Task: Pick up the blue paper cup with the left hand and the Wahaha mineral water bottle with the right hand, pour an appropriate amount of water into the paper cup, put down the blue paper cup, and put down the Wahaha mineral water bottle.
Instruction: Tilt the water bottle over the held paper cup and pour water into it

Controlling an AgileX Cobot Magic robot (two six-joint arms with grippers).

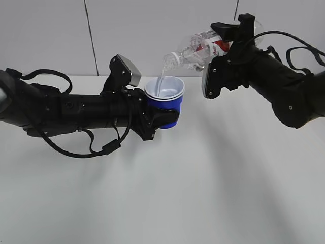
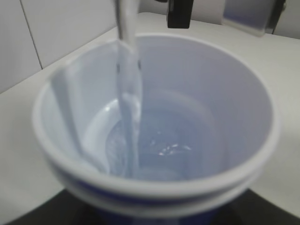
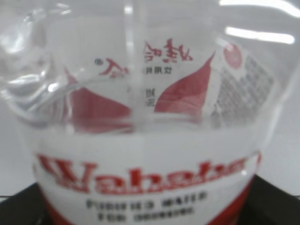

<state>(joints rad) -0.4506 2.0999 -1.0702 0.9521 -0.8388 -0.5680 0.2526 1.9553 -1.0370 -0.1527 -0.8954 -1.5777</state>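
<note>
My left gripper (image 1: 161,118) is shut on the blue paper cup (image 1: 166,101) and holds it upright above the table. The cup fills the left wrist view (image 2: 154,140), white inside, with water (image 2: 154,154) pooled at the bottom. My right gripper (image 1: 226,43) is shut on the Wahaha mineral water bottle (image 1: 200,50), tilted with its mouth down to the left over the cup. A clear stream of water (image 1: 161,80) falls from the mouth into the cup and also shows in the left wrist view (image 2: 129,84). The bottle's red-and-white label fills the right wrist view (image 3: 140,178).
The white table (image 1: 203,183) spreads below both arms. A pale wall with a dark vertical seam (image 1: 91,38) stands behind. Loose black cables (image 1: 76,150) hang under the left arm.
</note>
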